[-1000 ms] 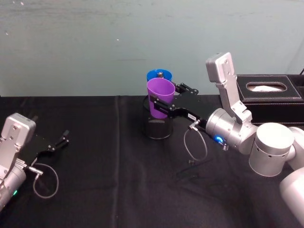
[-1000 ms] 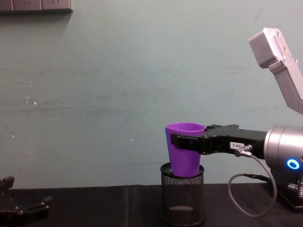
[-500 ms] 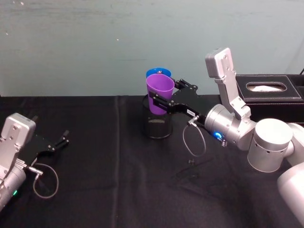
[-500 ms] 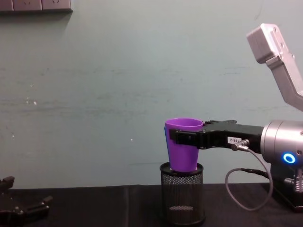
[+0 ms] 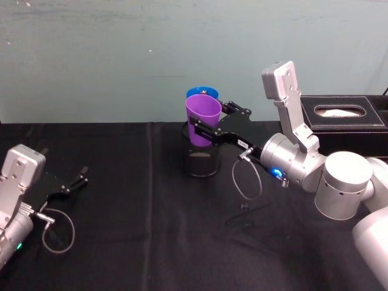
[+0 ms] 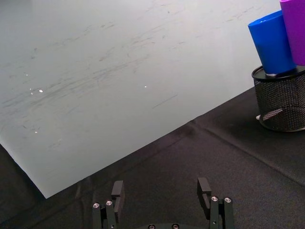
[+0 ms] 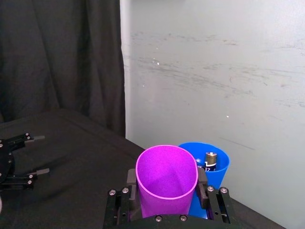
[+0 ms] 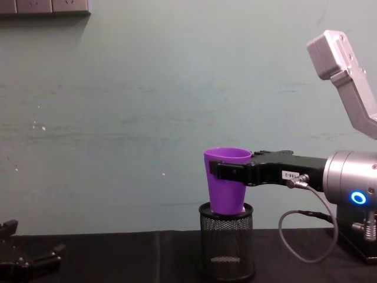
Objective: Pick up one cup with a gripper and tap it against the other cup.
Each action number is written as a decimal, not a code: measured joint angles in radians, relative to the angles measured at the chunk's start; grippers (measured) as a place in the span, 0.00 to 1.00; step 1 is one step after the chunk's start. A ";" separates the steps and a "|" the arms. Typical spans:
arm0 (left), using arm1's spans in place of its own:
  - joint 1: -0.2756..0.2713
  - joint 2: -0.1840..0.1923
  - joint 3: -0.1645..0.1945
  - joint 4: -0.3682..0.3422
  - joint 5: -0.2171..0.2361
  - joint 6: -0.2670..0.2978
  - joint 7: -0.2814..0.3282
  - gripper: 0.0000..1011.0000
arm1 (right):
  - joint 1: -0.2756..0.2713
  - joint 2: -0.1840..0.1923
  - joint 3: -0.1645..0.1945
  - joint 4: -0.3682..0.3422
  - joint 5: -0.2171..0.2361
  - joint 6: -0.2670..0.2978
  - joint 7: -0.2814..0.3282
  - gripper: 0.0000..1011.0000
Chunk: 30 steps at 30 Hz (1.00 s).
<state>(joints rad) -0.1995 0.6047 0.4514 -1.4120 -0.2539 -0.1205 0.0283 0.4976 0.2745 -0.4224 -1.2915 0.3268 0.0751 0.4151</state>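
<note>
Closest to us, at the left of the black cloth (image 5: 151, 242), the left gripper (image 6: 161, 191) sits parked low over the table. Its two fingers are spread wide with nothing between them.

On the right we see the right arm reaching forward and inward, with a grey cable (image 5: 244, 182) looping down from its silver wrist. A small white label (image 8: 290, 174) shows on the side of the long black jaws. The right gripper (image 5: 211, 121) is clamped on the purple cup (image 8: 227, 186), one jaw on each side of its wall a little below the rim. The cup is upright, mouth up, and held above the table near the middle of its far side. Its base hangs level with the top of the mesh holder (image 8: 227, 253) that stands on the cloth; we cannot tell whether it dips inside.

Just behind the purple cup, the blue cup (image 7: 217, 171) stands upright on top of that same holder. The two walls run very close side by side, and we cannot tell whether they touch. A small brownish cylinder (image 7: 211, 160) stands inside the blue cup near its rim.

Farther back on the right, a black tissue box (image 5: 342, 118) rests by the pale wall (image 5: 121, 54).
</note>
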 joint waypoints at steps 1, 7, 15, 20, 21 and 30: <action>0.000 0.000 0.000 0.000 0.000 0.000 0.000 0.99 | 0.000 0.000 0.000 0.000 0.000 0.000 0.000 0.72; 0.000 0.000 0.000 0.000 0.000 0.000 0.000 0.99 | -0.001 0.000 -0.001 -0.001 0.000 0.000 0.000 0.72; 0.000 0.000 0.000 0.000 0.000 0.000 0.000 0.99 | -0.001 0.001 -0.002 -0.002 0.000 0.000 -0.002 0.72; 0.000 0.000 0.000 0.000 0.000 0.000 0.000 0.99 | -0.001 0.001 -0.002 -0.002 0.000 0.001 -0.002 0.72; 0.000 0.000 0.000 0.000 0.000 0.000 0.000 0.99 | -0.001 0.002 -0.002 -0.002 0.000 0.001 -0.002 0.72; 0.000 0.000 0.000 0.000 0.000 0.000 0.000 0.99 | -0.001 0.002 -0.002 -0.003 0.000 0.001 -0.003 0.72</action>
<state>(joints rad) -0.1996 0.6047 0.4514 -1.4120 -0.2539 -0.1205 0.0283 0.4969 0.2761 -0.4246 -1.2945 0.3266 0.0762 0.4124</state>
